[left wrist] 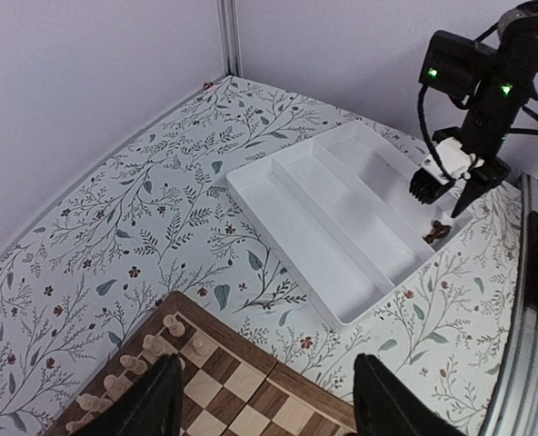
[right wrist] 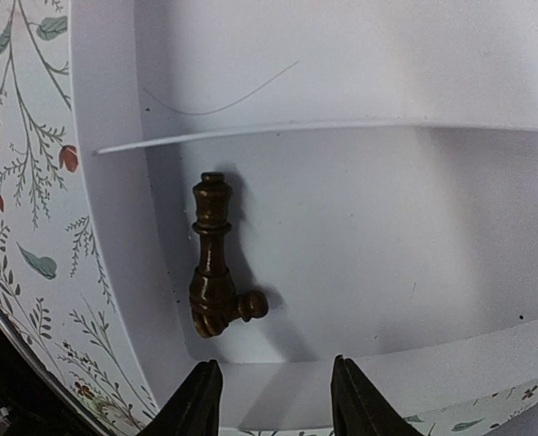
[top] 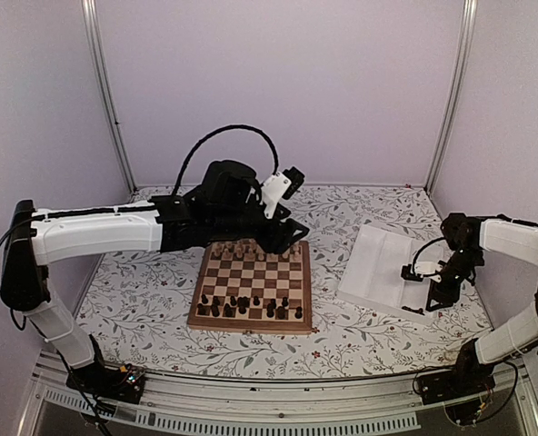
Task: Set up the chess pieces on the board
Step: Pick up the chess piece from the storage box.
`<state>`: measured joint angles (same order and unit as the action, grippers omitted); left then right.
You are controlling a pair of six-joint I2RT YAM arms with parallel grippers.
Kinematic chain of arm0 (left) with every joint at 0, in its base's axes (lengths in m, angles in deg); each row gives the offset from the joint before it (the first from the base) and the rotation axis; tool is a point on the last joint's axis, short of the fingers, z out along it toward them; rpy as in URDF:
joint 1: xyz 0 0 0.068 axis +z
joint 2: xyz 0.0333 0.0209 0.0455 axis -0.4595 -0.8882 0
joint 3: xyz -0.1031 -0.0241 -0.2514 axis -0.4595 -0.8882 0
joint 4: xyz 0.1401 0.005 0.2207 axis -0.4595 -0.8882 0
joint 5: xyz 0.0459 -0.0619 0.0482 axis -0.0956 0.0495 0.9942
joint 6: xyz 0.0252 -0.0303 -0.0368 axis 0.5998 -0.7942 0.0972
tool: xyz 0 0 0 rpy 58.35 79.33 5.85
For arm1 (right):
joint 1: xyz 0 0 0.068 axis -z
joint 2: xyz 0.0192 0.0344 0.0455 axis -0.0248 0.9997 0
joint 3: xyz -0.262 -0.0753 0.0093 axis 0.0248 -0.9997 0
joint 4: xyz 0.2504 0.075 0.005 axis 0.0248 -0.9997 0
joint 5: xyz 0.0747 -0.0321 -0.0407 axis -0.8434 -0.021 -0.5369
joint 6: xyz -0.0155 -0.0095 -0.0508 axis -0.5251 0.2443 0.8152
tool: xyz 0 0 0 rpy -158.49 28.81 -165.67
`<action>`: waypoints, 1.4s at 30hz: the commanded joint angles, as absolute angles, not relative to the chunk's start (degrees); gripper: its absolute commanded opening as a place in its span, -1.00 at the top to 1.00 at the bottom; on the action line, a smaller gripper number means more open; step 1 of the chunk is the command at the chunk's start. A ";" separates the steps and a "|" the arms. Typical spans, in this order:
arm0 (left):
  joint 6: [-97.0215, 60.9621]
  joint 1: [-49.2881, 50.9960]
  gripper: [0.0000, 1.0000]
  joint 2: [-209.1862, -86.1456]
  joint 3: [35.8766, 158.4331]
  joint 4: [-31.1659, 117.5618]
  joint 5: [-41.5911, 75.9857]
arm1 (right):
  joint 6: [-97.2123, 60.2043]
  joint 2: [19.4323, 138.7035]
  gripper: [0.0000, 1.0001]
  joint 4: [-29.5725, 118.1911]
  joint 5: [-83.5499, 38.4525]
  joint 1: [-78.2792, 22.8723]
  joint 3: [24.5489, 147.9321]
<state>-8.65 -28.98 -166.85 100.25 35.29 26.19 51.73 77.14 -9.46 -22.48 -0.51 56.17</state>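
Hovering right pincer (right wrist: 275,383) above tray (right wrist: 387,272)

Top view: the left gripper (top: 296,238) and its arm hide part of the far edge of the board (top: 255,277) and part of the pale pieces (top: 242,250) there. The chess pieces (top: 242,307) on the near rows are too small to identify by type. Right wrist view: the white tray (right wrist: 387,91) is cut off by the top and right edges; of the right gripper (right wrist: 273,395) only the fingertips show.
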 commanded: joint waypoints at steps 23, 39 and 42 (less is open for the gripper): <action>-7.06 -27.06 -0.32 -175.47 110.54 29.02 27.90 | 43.42 85.26 0.13 2.09 -12.89 -4.03 61.04; -4.89 -26.79 -0.31 -175.90 111.03 27.20 26.38 | 38.96 84.46 0.23 -10.96 -28.50 -3.98 64.80; -4.84 -26.74 -0.31 -176.42 111.16 27.53 26.21 | 38.55 84.83 0.28 -9.52 -27.81 -3.99 63.18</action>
